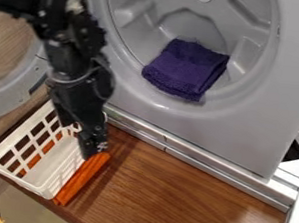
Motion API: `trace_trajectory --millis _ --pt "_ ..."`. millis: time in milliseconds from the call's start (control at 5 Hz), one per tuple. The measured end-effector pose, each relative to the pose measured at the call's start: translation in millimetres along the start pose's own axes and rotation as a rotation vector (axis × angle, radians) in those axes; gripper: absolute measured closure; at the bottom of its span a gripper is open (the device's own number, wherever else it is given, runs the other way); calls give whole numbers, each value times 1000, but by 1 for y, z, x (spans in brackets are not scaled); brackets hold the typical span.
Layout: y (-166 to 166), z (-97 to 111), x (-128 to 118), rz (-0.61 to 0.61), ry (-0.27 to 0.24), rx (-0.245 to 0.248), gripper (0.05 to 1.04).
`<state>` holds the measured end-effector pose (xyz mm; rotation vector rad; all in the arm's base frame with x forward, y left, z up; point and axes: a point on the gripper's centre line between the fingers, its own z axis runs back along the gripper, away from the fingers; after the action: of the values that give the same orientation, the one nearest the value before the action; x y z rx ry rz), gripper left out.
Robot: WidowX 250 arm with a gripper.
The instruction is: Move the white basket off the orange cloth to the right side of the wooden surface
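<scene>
Gripper (95, 150): black, two-fingered, at the upper end of an elongated orange item (77, 182). Whether it is released, clenched or grasping the item, we cannot tell.

Orange item: narrow, lying aslant along the right side of a white slotted basket (16, 180). At this spot we judge good handling to mean lining up across the item's narrow width, staying clear of the basket's rim, and using light pressure, since the plastic side could catch or tip.

Arm (81, 84): black, entering at the upper left, bending, then descending steeply with a slight lean to the right; its lower length passes in front of the basket's far end.

Basket: upright, beside the arm, on the wooden worktop (183, 197).

Purple towel (185, 69): folded, well apart from the gripper, lying just inside the round opening of a grey washing machine (261, 100).

Outermost: the machine's open round door (17, 89) at left; a pale metal rail (204, 159) along the machine's foot.
</scene>
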<state>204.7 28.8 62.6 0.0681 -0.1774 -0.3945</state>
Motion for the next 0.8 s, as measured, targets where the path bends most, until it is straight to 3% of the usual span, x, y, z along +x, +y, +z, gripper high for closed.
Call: trace_trajectory --millis 200,400,600,800 --pt "10 -33 -8 94 27 -20 83" --pt "24 -57 -10 207 9 -12 83" --pt "30 -73 -13 246 59 1 83" --pt "35 -83 -16 276 77 36 138"
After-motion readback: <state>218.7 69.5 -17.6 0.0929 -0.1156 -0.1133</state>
